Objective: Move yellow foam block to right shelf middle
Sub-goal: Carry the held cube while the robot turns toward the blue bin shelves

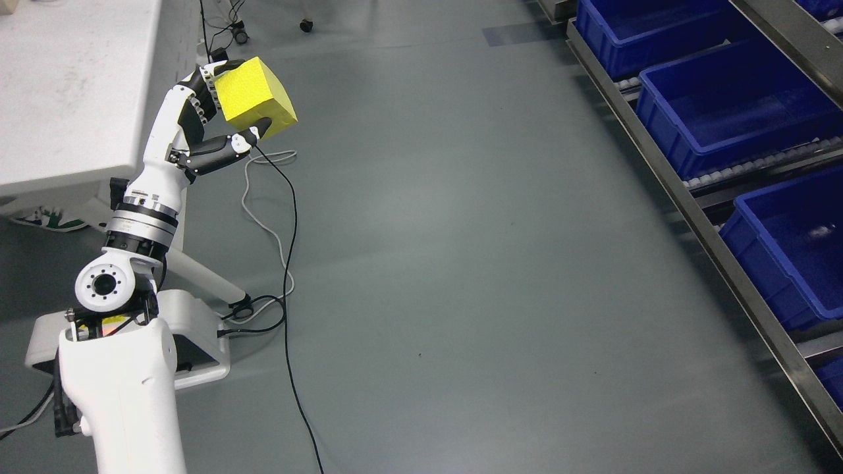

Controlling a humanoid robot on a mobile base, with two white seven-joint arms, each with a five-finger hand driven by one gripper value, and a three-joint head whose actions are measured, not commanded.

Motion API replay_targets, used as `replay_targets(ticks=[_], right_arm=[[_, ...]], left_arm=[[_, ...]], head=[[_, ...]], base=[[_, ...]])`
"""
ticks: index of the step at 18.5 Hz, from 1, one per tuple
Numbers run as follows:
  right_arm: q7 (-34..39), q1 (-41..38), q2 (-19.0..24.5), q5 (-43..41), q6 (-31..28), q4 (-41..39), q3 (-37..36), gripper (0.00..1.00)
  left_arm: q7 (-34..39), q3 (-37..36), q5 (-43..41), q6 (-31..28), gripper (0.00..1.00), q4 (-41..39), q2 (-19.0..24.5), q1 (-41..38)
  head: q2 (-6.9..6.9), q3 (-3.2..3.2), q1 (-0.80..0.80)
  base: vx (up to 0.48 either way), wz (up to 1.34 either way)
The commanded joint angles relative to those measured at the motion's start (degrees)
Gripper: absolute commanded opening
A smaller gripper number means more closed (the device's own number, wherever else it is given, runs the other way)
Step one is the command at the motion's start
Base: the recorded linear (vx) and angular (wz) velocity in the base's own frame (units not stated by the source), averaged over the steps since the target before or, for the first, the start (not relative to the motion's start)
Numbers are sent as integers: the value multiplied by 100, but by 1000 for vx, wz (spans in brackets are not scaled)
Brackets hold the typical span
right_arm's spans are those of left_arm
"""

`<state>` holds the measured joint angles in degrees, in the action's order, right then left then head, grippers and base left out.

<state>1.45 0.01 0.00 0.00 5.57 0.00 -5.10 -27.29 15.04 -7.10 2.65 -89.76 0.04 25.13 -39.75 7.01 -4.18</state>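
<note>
Our left hand (209, 125) pinches the yellow foam block (255, 99) between fingers and thumb, beside the white table's (72, 99) right edge, above the floor

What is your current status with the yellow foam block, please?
Left hand shut on yellow foam block, held up beside white table. Right hand out of view. Blue bins on right shelf; open floor between, cables only.
</note>
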Motion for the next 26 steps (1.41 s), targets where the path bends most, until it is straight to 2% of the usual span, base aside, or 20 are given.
replay_targets(ticks=[1, 12, 26], right_arm=[[-39, 8, -100, 0, -3, -100, 0, 100], [-39, 8, -100, 0, -3, -100, 0, 100], [-39, 8, -100, -9, -3, -100, 0, 100]], left_arm=[[-4, 43, -2, -2, 36, -7, 96, 1], [-4, -28, 6, -37, 36, -15, 96, 19], [-4, -177, 6, -63, 36, -86, 96, 63]], head=[[0, 0, 0], [0, 0, 0], [0, 0, 0]], base=[[271, -333], [292, -361], [382, -50]])
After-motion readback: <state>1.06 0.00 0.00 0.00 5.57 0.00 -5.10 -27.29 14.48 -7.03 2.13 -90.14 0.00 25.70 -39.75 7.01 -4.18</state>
